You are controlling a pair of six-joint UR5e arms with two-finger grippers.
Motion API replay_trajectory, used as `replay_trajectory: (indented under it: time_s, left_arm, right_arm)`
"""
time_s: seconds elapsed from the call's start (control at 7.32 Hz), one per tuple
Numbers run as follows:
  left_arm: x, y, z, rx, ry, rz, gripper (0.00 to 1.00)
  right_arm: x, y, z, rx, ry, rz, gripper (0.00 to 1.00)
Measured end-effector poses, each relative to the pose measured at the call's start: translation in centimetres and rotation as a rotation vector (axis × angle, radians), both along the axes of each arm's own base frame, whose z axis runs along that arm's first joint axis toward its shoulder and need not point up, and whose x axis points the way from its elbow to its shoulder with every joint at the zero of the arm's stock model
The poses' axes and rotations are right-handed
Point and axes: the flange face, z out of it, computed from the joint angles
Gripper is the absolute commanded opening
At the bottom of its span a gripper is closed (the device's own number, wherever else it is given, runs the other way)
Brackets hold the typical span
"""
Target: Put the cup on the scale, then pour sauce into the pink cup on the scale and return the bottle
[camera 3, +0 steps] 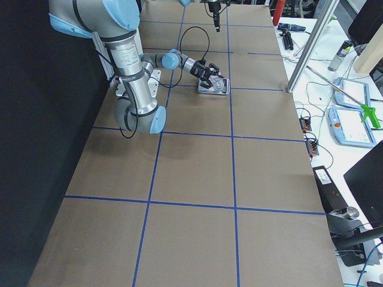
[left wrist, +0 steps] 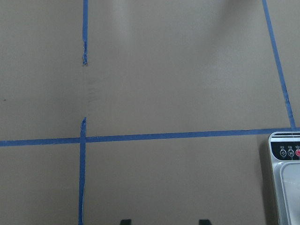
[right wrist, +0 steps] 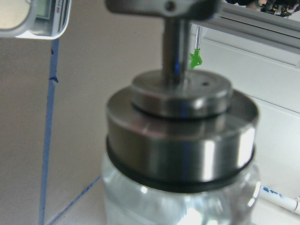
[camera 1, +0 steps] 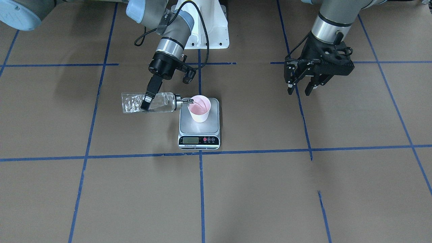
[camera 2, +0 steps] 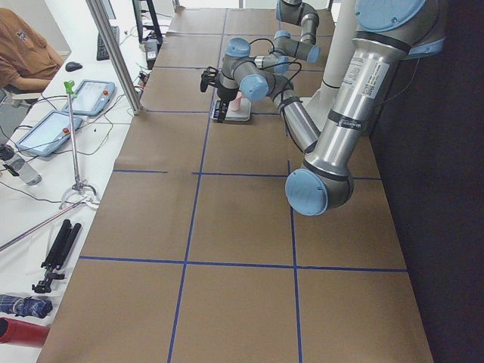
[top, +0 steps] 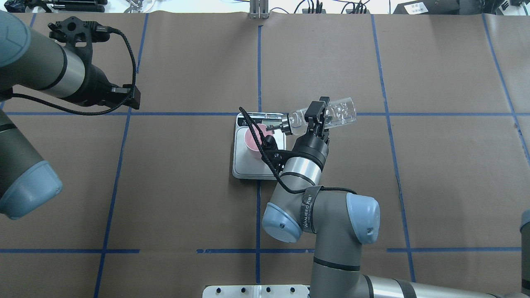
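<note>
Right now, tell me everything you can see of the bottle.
The bottle is clear glass, cylindrical, with a shiny metal cap and thin spout. It lies nearly horizontal in the air, clamped around its body by the right gripper, spout over the mouth of the cup on the scale. Clear liquid shows inside. Whether the spout touches the cup's rim, I cannot tell.

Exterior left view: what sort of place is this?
Probably a robotics lab work cell: a brown paper-covered table gridded in blue tape, teach pendants on the white side bench, and a seated operator alongside.
</note>
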Motion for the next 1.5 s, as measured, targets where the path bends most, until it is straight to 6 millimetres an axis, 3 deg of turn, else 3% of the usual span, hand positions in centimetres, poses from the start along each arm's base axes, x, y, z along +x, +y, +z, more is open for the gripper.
replay_trajectory:
  time_s: [0.82, 1.5]
  left_arm:
    - [-0.1, 0.0, -0.1, 0.002, 0.002, -0.001, 0.58]
    - [-0.2, 0.1, -0.2, 0.003, 0.002, -0.001, 0.58]
  right_arm:
    - [-0.7, 1.1, 0.9, 0.000, -0.413, 0.149, 0.00]
    - [-0.6, 2.0, 2.4, -0.051, -0.838, 0.148, 0.00]
